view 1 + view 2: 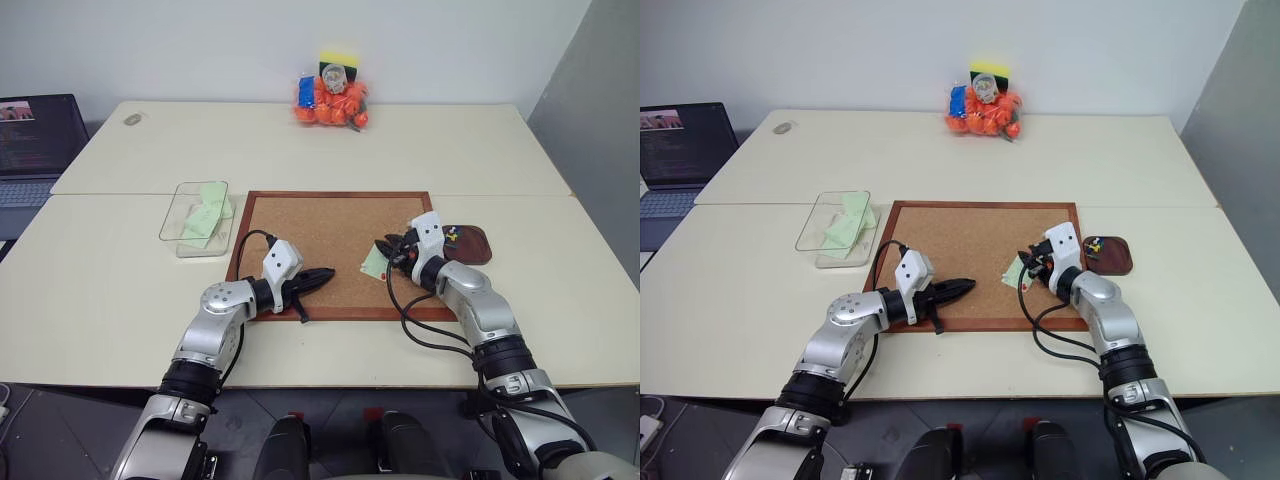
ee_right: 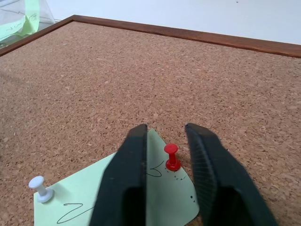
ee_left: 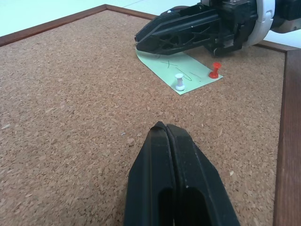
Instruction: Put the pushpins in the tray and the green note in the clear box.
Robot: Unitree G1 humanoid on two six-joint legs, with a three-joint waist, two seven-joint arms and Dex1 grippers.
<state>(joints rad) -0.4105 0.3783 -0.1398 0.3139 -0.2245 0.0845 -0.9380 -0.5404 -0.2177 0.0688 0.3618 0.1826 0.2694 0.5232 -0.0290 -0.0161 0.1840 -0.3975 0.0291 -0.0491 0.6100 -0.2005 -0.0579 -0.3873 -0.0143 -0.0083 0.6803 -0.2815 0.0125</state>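
Silver jointed arms, black cables, white wrist housings, black two-fingered left claw [image 1: 322,274].

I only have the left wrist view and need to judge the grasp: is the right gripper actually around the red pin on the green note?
Observer: Yes. The right gripper is open, with the red pin between its fingers, touching neither.
Operator: Where's the tray?
Observer: The tray lies just right of the corkboard, beside that gripper, with a few pushpins in it.
Operator: And the clear box?
Observer: The clear box sits off the board's left edge, holding green slips.
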